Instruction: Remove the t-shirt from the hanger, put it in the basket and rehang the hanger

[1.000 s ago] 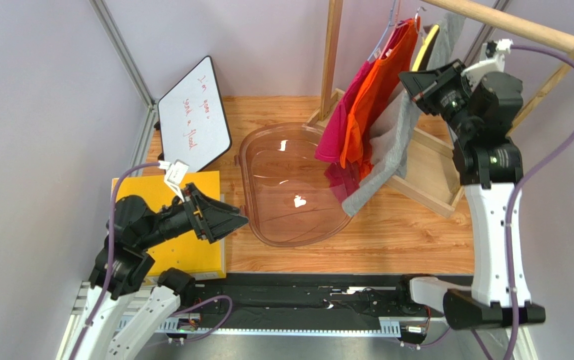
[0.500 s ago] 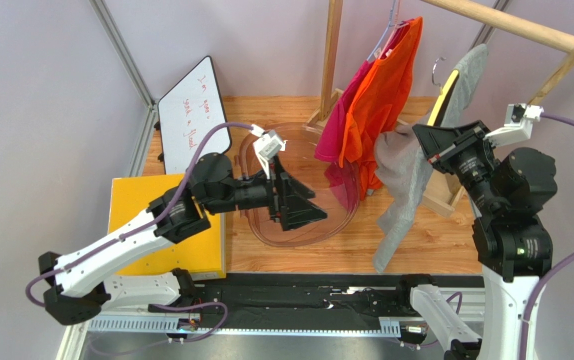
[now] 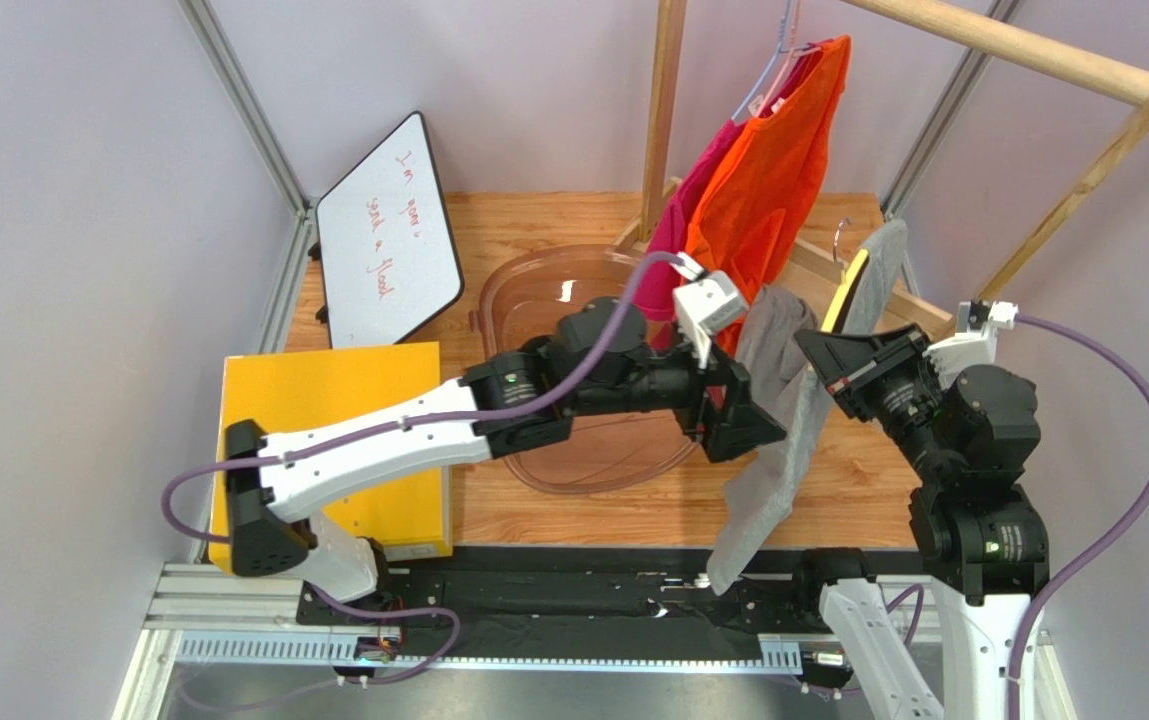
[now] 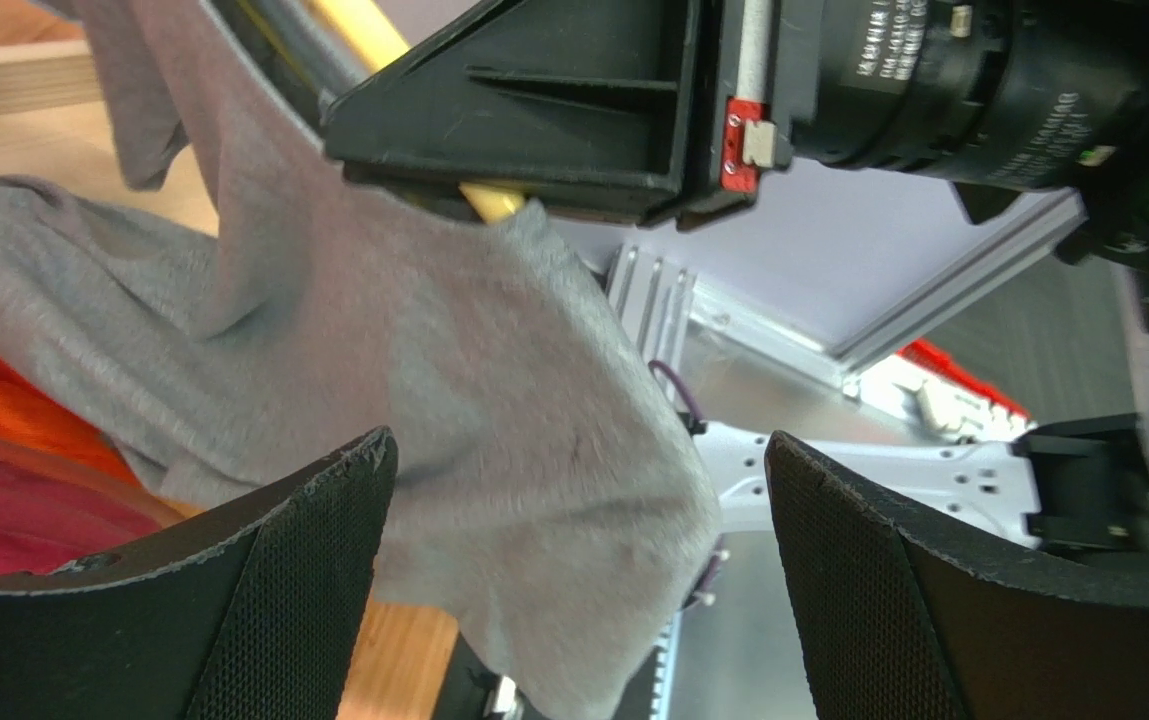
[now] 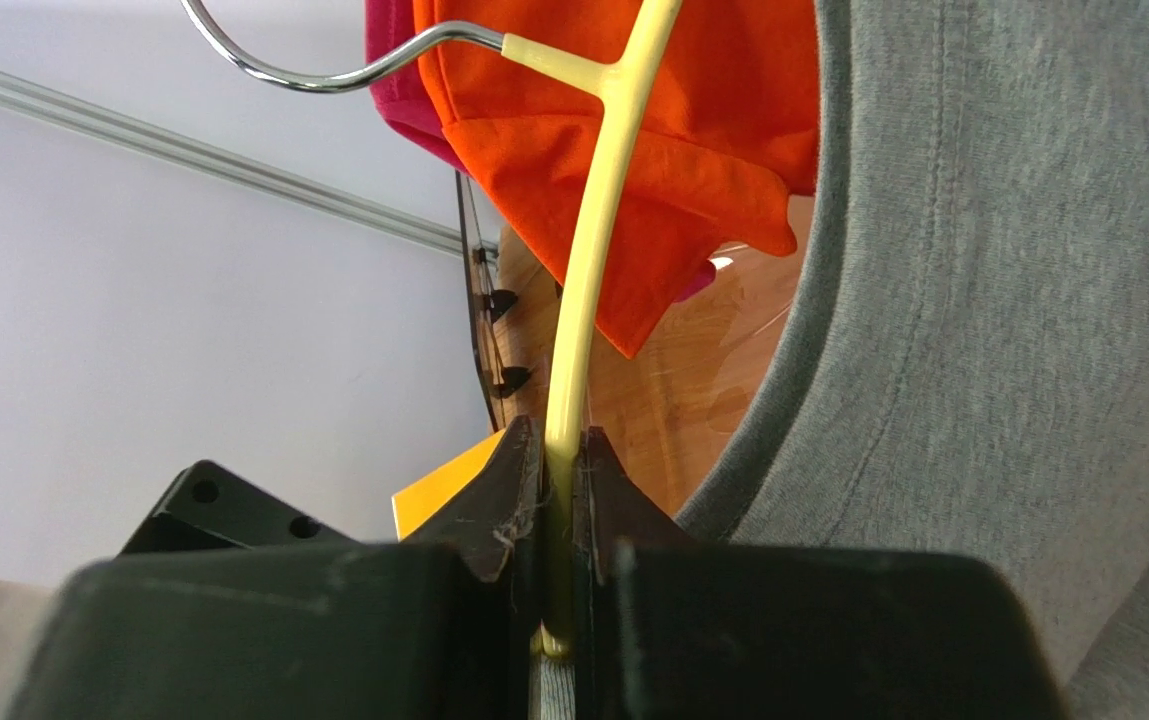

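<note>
The right gripper (image 5: 562, 465) is clamped on the yellow hanger (image 5: 595, 225), with the grey t-shirt (image 3: 765, 435) draped over it; the left gripper (image 4: 577, 458) is spread wide, the shirt framed between its fingers (image 4: 235, 600).

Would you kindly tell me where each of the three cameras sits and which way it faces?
Top external: fixed above and behind the bases, looking down on the table; both arms show, left gripper and right gripper at the grey t-shirt.
Left wrist: on the left arm, facing the robot's right; its open fingers frame the shirt and the right gripper.
Right wrist: looks along the yellow hanger its fingers clamp, toward the orange shirt.
Shared: both wrist views show the grey t-shirt and yellow hanger.
</note>
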